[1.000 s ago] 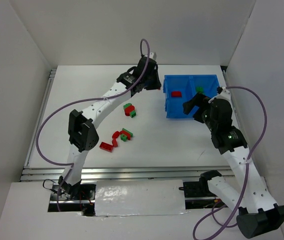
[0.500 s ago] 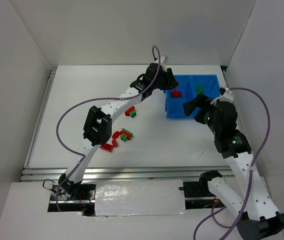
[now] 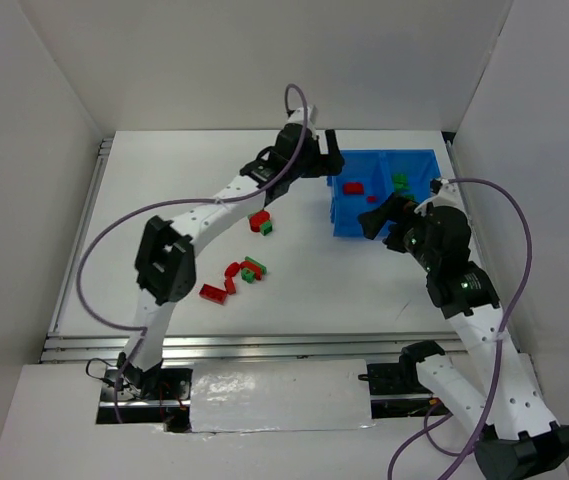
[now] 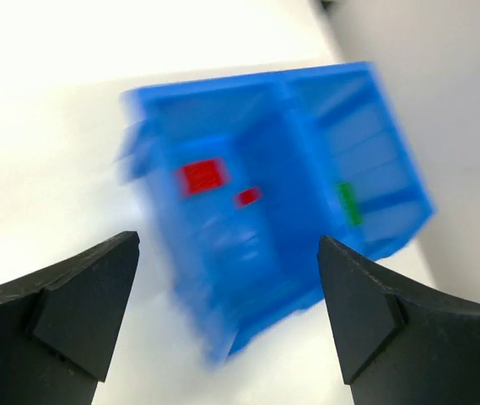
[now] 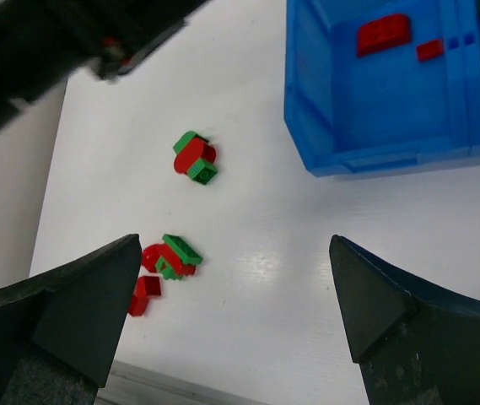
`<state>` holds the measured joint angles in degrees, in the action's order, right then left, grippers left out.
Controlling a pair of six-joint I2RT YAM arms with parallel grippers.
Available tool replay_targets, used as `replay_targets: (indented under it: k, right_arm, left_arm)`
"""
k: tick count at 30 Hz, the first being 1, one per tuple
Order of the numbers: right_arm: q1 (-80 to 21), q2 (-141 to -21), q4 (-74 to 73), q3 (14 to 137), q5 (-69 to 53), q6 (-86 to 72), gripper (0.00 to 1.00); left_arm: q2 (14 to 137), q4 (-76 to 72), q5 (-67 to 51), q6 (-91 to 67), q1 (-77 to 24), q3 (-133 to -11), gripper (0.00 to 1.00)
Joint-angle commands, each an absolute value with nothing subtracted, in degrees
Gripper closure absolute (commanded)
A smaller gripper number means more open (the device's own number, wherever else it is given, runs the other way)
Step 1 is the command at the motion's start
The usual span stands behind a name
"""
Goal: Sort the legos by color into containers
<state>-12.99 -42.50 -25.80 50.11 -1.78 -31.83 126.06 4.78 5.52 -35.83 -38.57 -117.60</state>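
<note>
White table [image 3: 164, 165], blue bin [image 3: 347, 222], scattered legos [image 3: 259, 222]

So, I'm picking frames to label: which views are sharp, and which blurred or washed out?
Left wrist view: the blue bin is smeared by motion blur, the table washed out. Right wrist view: sharp, loose bricks crisp. Top view: clear, evenly lit.

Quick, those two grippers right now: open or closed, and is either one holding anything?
Left gripper: open, holding nothing.
Right gripper: open, holding nothing.
</note>
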Motion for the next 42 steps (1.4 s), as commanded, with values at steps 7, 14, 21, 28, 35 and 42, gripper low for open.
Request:
replay_targets:
  k: [7, 14, 21, 28, 35, 42]
  right_arm:
    - [-30.03, -63.08, -16.62, 52.45, -7.3, -22.87, 0.01]
    - [-45.69, -84.79, -14.59, 63.1, -3.78, -8.28, 0.02]
    - [-51.85, -101.04, -13.79, 76.51, 4.38, -6.67, 0.06]
    - [-53.17, -111.35, -26.16, 91.22, 10.37, -31.92, 0.25]
    - [-60.46, -118.81, -32.33, 96.76, 22.84, -48.94, 0.37]
    - [-62.84, -121.03, -35.77, 97.21, 30.85, -58.35, 0.38]
  left_arm:
    - [87.03, 37.15, 36.47, -42.79, -37.27, -90.13, 0.01]
    - [69.28, 50.35, 31.04, -45.71, -34.63, -73.84, 0.01]
    - [57.59, 57.91, 35.76, -48.42, -33.05, -65.92, 0.0]
    - [47.39, 64.95, 49.56, -56.07, -32.7, -64.08, 0.01]
    - [38.06, 56.78, 46.14, -50.45, -32.17, -60.29, 0.01]
    - [39.9, 56.25, 43.34, -48.52, -32.26, -60.21, 0.0]
